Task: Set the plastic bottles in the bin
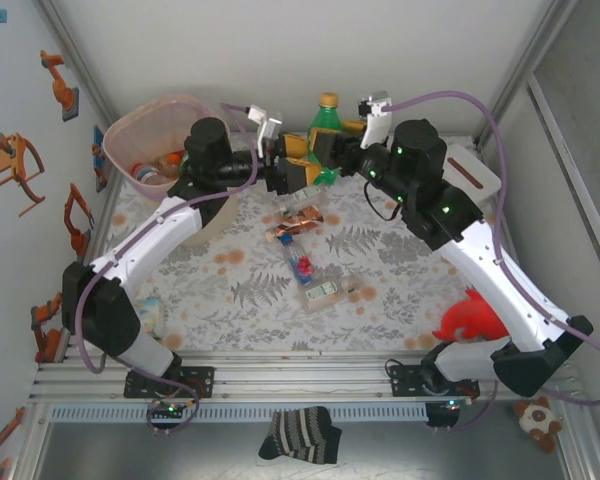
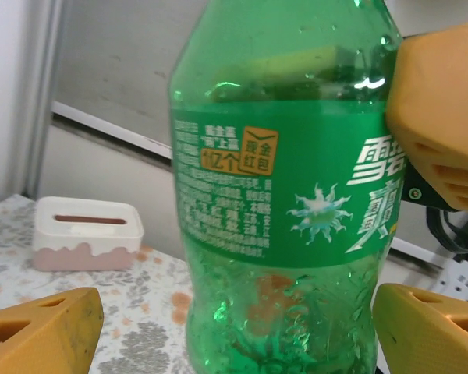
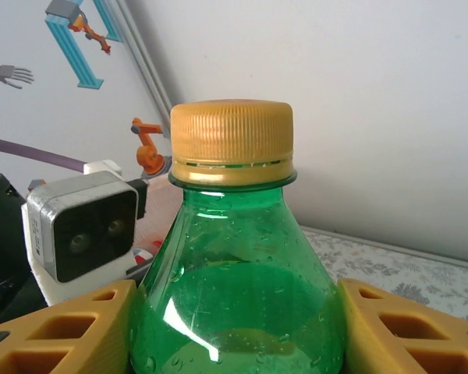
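Observation:
A green plastic bottle (image 1: 326,122) with a yellow-orange cap (image 3: 232,140) and a green label (image 2: 288,179) is held upright above the back of the table. My right gripper (image 3: 234,331) is shut on it just below the shoulder, with a yellow finger (image 3: 409,331) pressing each side. My left gripper (image 2: 234,331) is open around the bottle's lower body, and its left finger (image 2: 43,331) stands clear of it. Three crushed bottles (image 1: 296,222) (image 1: 304,267) (image 1: 326,292) lie mid-table. The pale pink bin (image 1: 130,125) stands at the back left with bottles inside.
A small white box with a slot (image 2: 86,232) sits at the back right (image 1: 472,172). A red soft toy (image 1: 470,318) lies by the right arm's base. A striped sock (image 1: 300,435) lies in front of the front rail. Walls close in the back and sides.

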Robot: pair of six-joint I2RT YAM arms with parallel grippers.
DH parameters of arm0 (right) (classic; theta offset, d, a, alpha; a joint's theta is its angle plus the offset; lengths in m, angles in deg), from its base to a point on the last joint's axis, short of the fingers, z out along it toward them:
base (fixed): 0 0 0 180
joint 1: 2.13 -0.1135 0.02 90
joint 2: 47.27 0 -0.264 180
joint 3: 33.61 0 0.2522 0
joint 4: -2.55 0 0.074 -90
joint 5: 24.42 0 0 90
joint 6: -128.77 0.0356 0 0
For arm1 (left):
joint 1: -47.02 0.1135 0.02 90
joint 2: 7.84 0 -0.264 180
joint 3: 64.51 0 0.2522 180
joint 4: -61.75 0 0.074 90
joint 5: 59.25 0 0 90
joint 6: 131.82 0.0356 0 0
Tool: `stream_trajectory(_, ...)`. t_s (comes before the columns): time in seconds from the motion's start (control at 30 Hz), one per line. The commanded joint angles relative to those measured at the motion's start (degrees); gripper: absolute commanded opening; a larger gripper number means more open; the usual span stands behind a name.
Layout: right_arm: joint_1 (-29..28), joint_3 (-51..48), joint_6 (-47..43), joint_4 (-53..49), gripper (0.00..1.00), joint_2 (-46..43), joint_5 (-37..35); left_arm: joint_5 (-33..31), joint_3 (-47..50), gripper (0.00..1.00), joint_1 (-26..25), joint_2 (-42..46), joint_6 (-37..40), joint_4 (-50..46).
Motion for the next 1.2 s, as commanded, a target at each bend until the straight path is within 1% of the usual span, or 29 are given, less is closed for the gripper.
stream_trajectory(0.0, -0.3, 0.3, 1.8, 3.4, 0.56, -1.2, 2.2, 4.5, -2.9, 0.88, -1.1, -1.6, -3.1, 6.1)
stream_trajectory(0.17, -0.3, 0.1, 2.5, 4.3, 0.56, -1.1, 3.9, 7.1, -5.2, 0.83, -2.4, -4.3, -6.5, 9.4)
stream_trajectory(0.37, -0.3, 0.1, 2.1, 3.5, 0.56, -1.4, 3.4, 8.5, -6.4, 0.66, -2.8, -5.4, -7.3, 9.9)
stream_trajectory(0.57, -0.4, 0.4, 1.1, 2.5, 0.57, -1.7, 2.6, 8.7, -6.4, 0.56, -2.5, -4.9, -6.5, 9.1)
stream_trajectory(0.63, -0.3, 0.5, 0.8, 2.0, 0.60, -1.9, 2.0, 8.7, -6.4, 0.52, -2.0, -4.4, -5.9, 8.1)
stream_trajectory(0.77, -0.3, 0.8, 0.0, 0.8, 0.72, -2.3, 1.1, 8.5, -6.2, 0.51, -0.5, -2.9, -3.9, 4.6)
stream_trajectory(0.83, -0.3, 0.6, -0.3, 0.5, 0.73, -2.9, 0.3, 7.8, -6.1, 0.50, 0.7, -1.7, -1.8, 1.5)
stream_trajectory(0.97, -0.3, -0.1, -1.0, 0.0, 0.73, -3.8, -0.3, 5.7, -6.2, 0.50, 4.6, 0.8, 1.3, -5.5)
stream_trajectory(1.03, -0.3, 0.0, -1.2, -0.7, 0.73, -3.9, -0.4, 2.9, -6.8, 0.48, 6.8, 2.1, 3.6, -10.8)
stream_trajectory(1.07, -0.3, 0.0, -1.3, -1.0, 0.73, -3.9, -0.4, 0.1, -7.3, 0.48, 7.6, 2.7, 5.7, -14.8)
stream_trajectory(1.1, -0.3, -0.1, -1.4, -1.1, 0.73, -3.9, -0.3, -4.3, -8.3, 0.48, 8.4, 3.5, 8.3, -20.2)
stream_trajectory(1.17, -0.3, -0.2, -1.4, -1.5, 0.73, -4.0, -0.4, -12.1, -9.7, 0.48, 9.6, 4.5, 11.6, -27.5)
